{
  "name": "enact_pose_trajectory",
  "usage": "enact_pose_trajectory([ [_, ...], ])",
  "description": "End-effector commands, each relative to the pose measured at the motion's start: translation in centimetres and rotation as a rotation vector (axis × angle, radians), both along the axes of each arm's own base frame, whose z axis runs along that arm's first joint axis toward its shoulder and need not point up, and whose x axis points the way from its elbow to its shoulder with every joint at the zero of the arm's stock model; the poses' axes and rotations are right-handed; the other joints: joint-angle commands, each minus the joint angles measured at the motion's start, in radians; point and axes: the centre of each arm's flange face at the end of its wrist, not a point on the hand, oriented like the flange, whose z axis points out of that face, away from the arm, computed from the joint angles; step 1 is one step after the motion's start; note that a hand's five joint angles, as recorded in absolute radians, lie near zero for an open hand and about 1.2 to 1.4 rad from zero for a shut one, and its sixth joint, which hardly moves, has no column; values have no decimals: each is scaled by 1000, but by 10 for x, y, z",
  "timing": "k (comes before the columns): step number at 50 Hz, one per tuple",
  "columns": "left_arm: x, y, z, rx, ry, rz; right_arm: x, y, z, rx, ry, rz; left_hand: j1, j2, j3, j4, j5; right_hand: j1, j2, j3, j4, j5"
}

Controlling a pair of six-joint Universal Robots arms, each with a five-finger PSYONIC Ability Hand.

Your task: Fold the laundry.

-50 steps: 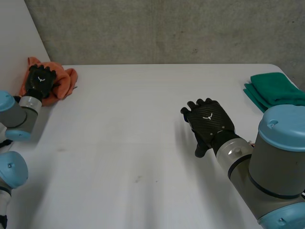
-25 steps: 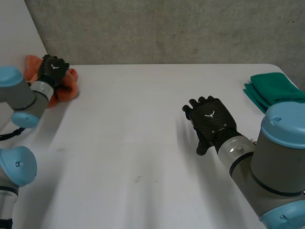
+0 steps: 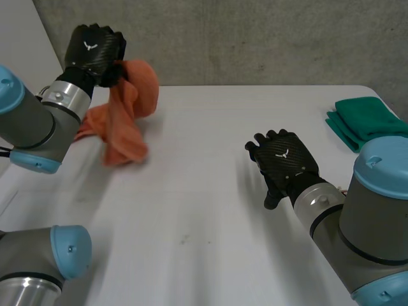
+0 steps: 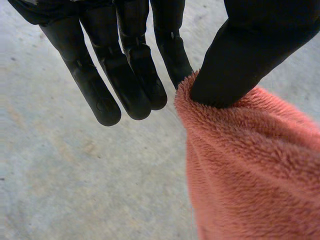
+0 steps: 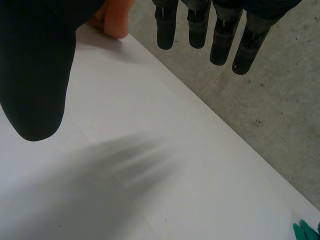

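- At the left hand (image 3: 95, 51): clamped on the orange cloth (image 3: 124, 121), thumb pressing a bunch of the fleece against one finger (close up in the left wrist view; other fingers (image 4: 127, 80) straight and idle beside the pinch).
- Held clear of the table (image 3: 204, 210), above its far left corner, in front of the concrete wall (image 3: 255, 38).
- Below the pinch: a crumpled drape, lower end down at or just above the tabletop; contact not clear. Cannot tell whether pinched at a corner or an edge.
- At the right hand (image 3: 282, 162): fingers straight and relaxed, nothing held. Hovering palm-down over the table's right half, well apart from the orange cloth.
- Beyond it, at the far right edge: green cloths (image 3: 368, 121), folded and stacked, touched by neither hand.
- Step in hand, as judged: fetching the next piece and carrying it toward the bare middle. No fold begun on this one. With the green stack looking like finished work, probably partway through the task.
- Next move calls for: bringing the cloth over the open centre, lowering it, then getting the right hand onto a second corner or edge to pull it flat. Bunched from a one-point pinch, so needs spreading before any crease.
- Worth watching: a narrow pinch on plush pile, likely to slip under a tug.
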Motion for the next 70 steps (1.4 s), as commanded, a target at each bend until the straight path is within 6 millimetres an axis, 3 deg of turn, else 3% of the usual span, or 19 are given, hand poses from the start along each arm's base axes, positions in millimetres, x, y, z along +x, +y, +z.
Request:
enact_pose_trajectory([
  [1, 5, -5, 5, -15, 39, 59, 0, 1, 1, -2, -1, 0, 264, 198, 204, 196, 251, -24, -41, -37, -55, -64],
  [13, -1, -9, -6, 46, 52, 46, -1, -1, 1, -4, -2, -3, 264, 198, 204, 196, 251, -24, -41, -37, -55, -64],
  [24, -11, 2, 7, 26, 71, 36, 0, 0, 1, -2, -1, 0, 264, 198, 204, 196, 251, -24, -41, -37, -55, -64],
  [32, -12, 1, 4, 43, 74, 43, 0, 1, 0, -1, 0, 1, 264, 198, 204, 196, 251, -24, -41, -37, -55, -64],
  [46, -26, -2, -15, 150, 87, 75, 0, 0, 0, 1, 0, 1, 264, 198, 204, 196, 251, -24, -41, -37, -55, -64],
  [51, -29, -9, -23, 226, 91, 103, 0, 0, -1, 3, 2, 0, 264, 198, 204, 196, 251, -24, -41, -37, -55, -64],
  [60, -22, -27, -43, 539, 13, 269, 0, 0, -2, 6, 4, 0, 264, 198, 204, 196, 251, -24, -41, -37, -55, -64],
  [70, -20, -7, -76, 780, -111, 335, 0, 0, -2, 6, 4, 0, 264, 198, 204, 196, 251, -24, -41, -37, -55, -64],
])
